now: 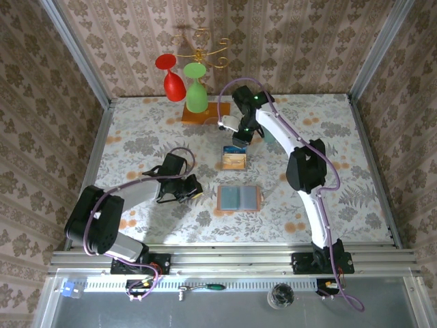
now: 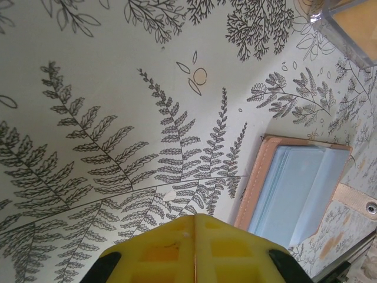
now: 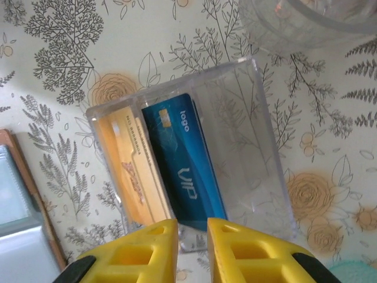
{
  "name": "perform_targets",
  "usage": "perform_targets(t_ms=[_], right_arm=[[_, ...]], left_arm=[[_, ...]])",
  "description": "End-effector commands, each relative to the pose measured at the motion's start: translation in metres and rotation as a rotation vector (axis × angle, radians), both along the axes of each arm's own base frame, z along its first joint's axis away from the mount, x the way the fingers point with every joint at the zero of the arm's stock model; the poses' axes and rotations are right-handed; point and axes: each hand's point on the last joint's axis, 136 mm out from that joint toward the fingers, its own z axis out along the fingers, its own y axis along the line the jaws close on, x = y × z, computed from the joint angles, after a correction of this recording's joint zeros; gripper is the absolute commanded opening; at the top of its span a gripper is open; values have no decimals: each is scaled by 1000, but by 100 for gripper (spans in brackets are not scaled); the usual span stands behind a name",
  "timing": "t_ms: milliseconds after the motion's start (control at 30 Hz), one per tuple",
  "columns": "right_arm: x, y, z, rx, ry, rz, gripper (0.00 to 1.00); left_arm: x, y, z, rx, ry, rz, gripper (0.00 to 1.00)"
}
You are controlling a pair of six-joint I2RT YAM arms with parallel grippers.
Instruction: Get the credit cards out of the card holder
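**Fig. Open wallet and sorted cards.** The card holder lay open and flat on the patterned surface, grey-blue pockets upward. Whether any card sat inside them could not be told.

Just beyond the holder's far edge stood a clear box. It held two credit cards on edge, a blue card beside a tan-orange card.

The right end effector hovered at that box, on the far side of the holder. Its fingers were parted by a narrow gap, with nothing between them. The left end effector sat low, just left of the holder, with fingers pressed together and empty.

The cards were judged light, thin, stiff and slick. They would be best pinched across both faces at an exposed edge, since a card lying flat offers little purchase from above. The holder was judged light and pliable, liable to slide or fold unless pinned at its border.
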Motion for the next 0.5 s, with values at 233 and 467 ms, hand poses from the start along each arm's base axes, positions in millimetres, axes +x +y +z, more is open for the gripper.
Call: perform_targets(t_ms=[233,467], right_arm=[[-13,-2,18,182,-6,-380,23],[-37,-10,14,310,44,-712,25]], left_arm=[[11,-16,12,-45,-58,-29,8],[12,-30,7,-61,-65,-43,8]])
